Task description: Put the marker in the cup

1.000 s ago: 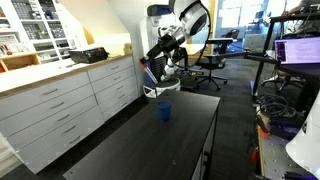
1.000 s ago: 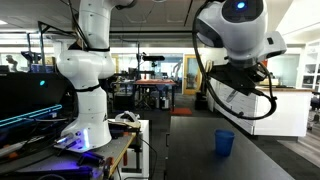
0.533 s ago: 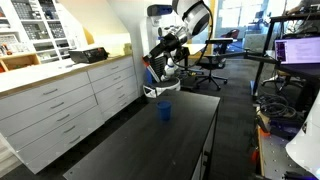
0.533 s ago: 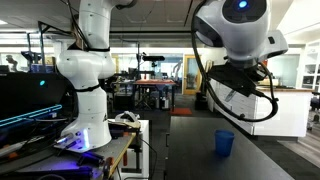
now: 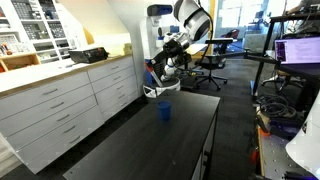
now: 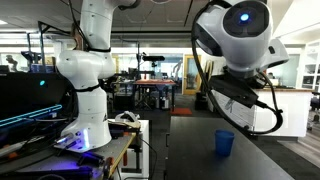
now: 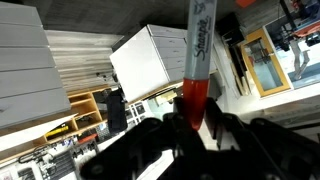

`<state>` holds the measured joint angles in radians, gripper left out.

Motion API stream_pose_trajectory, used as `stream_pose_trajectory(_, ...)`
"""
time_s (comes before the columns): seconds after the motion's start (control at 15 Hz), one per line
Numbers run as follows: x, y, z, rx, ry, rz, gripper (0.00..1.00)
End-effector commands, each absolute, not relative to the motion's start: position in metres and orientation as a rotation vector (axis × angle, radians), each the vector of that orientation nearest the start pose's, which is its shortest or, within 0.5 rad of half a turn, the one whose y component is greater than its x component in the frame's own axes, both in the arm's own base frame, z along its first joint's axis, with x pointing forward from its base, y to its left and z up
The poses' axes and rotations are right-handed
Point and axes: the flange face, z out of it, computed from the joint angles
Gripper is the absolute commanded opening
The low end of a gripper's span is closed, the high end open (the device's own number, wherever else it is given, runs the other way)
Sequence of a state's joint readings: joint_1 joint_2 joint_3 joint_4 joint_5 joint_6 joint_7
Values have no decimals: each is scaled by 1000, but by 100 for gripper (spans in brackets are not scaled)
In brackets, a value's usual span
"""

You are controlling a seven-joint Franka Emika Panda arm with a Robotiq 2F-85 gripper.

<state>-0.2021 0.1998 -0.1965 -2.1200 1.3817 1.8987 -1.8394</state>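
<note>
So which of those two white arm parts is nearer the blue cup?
The near part with the round, blue-lit joint, reaching over the black table where the cup stands. The other part, the same arm's base, stands apart on a bench.

marker (image 7: 197, 45) top cropped, hand (image 7: 191, 122) blurred
</note>
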Motion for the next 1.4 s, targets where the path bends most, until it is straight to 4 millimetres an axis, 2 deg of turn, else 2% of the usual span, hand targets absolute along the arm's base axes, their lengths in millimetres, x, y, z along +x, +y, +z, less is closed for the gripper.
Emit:
stream_pose_trajectory(0.0, 542, -158, 322, -1987, -696, -1075, 6)
stream_pose_trajectory(0.13, 531, -162, 325, -1975, -701, -1081, 6)
stream_pose_trajectory(0.4, 529, -168, 320, -1936, -705, -1098, 6)
stream_pose_trajectory(1.33, 539, -154, 254, -1895, -739, -1054, 6)
